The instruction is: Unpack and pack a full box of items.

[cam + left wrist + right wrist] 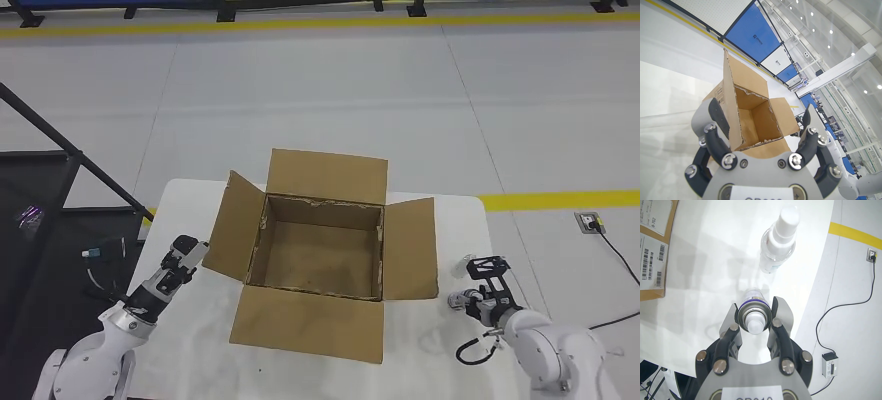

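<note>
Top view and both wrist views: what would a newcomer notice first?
The open cardboard box, inside bare, sits at the middle of the white table. Beside it the right gripper clasps an upright spray can, a clear bottle with a white cap standing just beyond.

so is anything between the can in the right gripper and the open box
Nothing lies on the table between them. Only the right flap of the box splays out toward the right gripper; the spray can would have to clear it. The clear bottle stands off that line.
</note>
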